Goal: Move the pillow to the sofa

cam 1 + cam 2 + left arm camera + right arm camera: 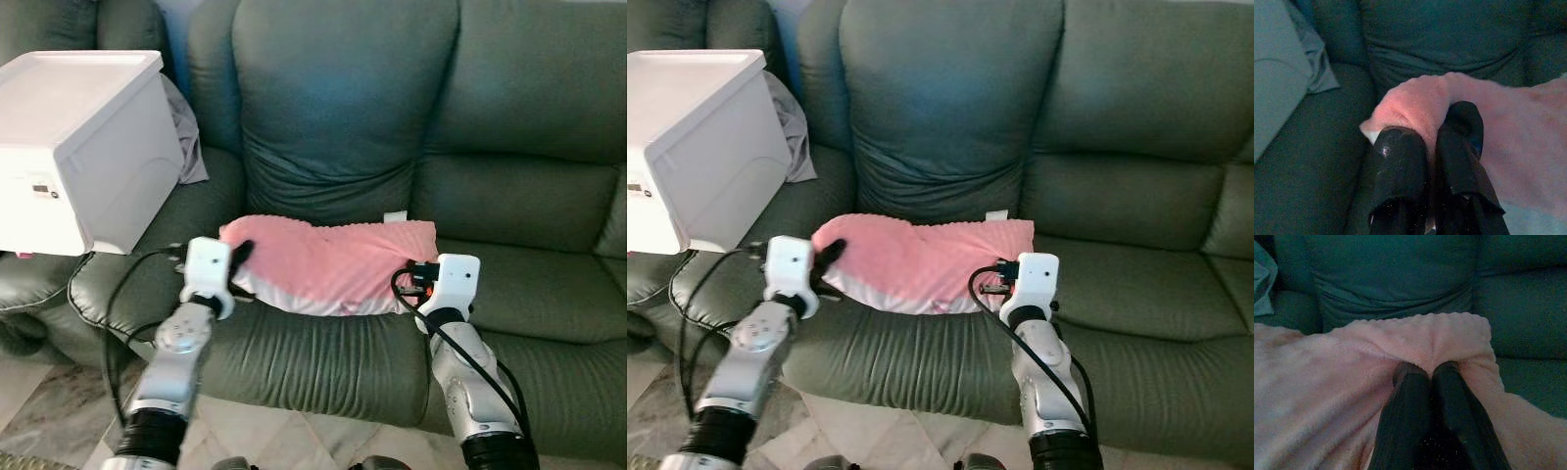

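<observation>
Sofa (549, 323), dark green, spanning the head views. Pink pillow (328, 262) already down on its middle seat cushion, near the front edge, below the backrest. Main part of the job apparently done; judged remaining: letting go and drawing both arms back. White plastic storage box on the sofa's left end, grey cloth (188, 137) tucked beside it. Left pincer (1427, 147) clamped on the pillow's left corner, pink fabric pinched between the black fingers. Right pincer (1427, 377) pressed together on a fold at the pillow's right end. White tag (395, 216) at the pillow's back edge, too small to read; small panel on the box likewise illegible.
</observation>
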